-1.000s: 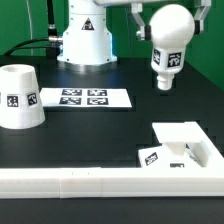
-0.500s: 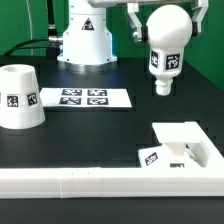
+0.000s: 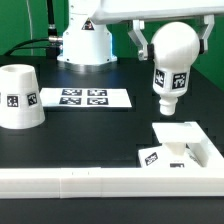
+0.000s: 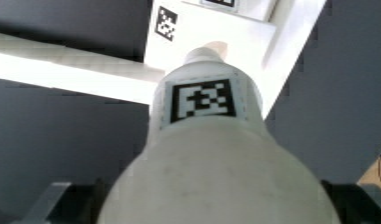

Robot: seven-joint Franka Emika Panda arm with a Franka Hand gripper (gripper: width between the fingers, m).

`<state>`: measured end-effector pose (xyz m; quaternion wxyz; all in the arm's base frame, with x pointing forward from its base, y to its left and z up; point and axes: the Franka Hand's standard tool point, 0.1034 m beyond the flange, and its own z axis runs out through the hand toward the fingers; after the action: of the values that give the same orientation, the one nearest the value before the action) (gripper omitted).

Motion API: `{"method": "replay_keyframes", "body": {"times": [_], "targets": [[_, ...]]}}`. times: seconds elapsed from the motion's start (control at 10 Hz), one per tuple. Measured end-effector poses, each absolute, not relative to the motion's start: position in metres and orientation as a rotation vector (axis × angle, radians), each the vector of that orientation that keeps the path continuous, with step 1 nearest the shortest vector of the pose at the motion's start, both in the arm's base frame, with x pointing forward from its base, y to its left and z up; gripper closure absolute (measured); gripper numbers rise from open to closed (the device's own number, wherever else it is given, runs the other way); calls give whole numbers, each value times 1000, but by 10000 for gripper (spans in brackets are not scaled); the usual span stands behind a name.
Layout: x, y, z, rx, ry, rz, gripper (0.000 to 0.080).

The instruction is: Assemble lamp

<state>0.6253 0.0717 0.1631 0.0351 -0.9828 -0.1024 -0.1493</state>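
My gripper (image 3: pixel 172 38) is shut on the round white bulb (image 3: pixel 171 60) and holds it in the air at the exterior view's upper right. The bulb's narrow tagged neck points down. The flat square base (image 3: pixel 178 150) lies below it on the table, set in the corner of the white rail. The tapered shade (image 3: pixel 18 97) stands at the exterior view's left. In the wrist view the bulb (image 4: pixel 213 130) fills the middle between my dark fingers (image 4: pixel 55 200), and the base (image 4: pixel 213 25) with a tag shows beyond its neck.
The long white rail (image 3: pixel 90 180) runs along the near table edge and turns up at the exterior view's right. The marker board (image 3: pixel 85 98) lies in the middle. The robot's white pedestal (image 3: pixel 85 40) stands at the back.
The gripper with the bulb has moved toward the exterior view's right and a little down, closer to above the base. The shade and base have not moved.
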Motion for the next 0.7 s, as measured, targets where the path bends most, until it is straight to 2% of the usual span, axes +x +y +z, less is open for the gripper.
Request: {"method": "replay_keyframes", "body": {"times": [0.2, 0.5, 0.7], "targets": [[626, 72, 162, -3020, -316, -457, 222], [643, 78, 159, -3013, -325, -473, 222], [642, 79, 153, -3013, -326, -467, 222]]}}
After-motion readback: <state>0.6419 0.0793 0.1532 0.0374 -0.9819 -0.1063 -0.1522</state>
